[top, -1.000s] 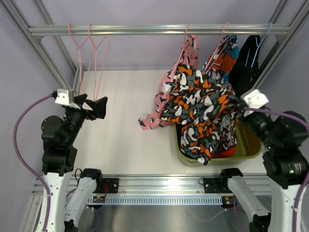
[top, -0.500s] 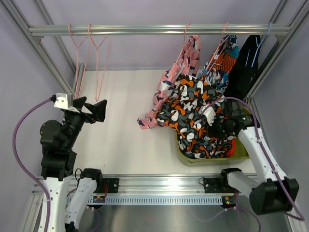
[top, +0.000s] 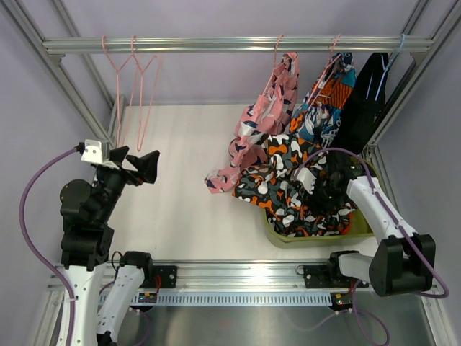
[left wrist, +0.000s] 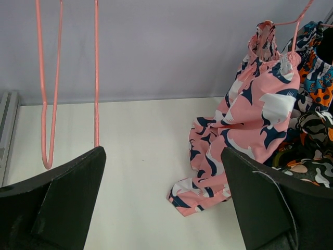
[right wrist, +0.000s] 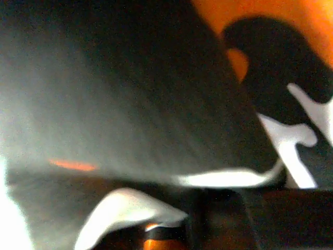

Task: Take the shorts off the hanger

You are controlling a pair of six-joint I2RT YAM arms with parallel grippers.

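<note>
The orange-black-white camouflage shorts (top: 284,189) lie heaped over the yellow-green bin (top: 364,231), off any hanger. My right gripper (top: 322,187) is sunk into that heap, its jaws hidden by cloth. The right wrist view shows mostly a blurred dark gripper finger, with camouflage fabric (right wrist: 281,88) beside it. Pink shorts (top: 261,126) with navy-white print hang from a pink hanger (top: 278,47), and their lower end trails on the table (top: 180,209). They also show in the left wrist view as pink shorts (left wrist: 255,114). My left gripper (top: 137,167) is open and empty, well left of the clothes.
Teal-orange print shorts (top: 329,92) and black shorts (top: 369,92) hang at the right end of the rail (top: 216,45). Two empty pink hangers (top: 134,76) hang at its left end, just beyond the left gripper (left wrist: 162,152). Frame posts slant down both sides.
My right arm has swung down from a raised pose into the bin, carrying the camouflage shorts down from mid-air onto the heap. The left arm has barely moved.
</note>
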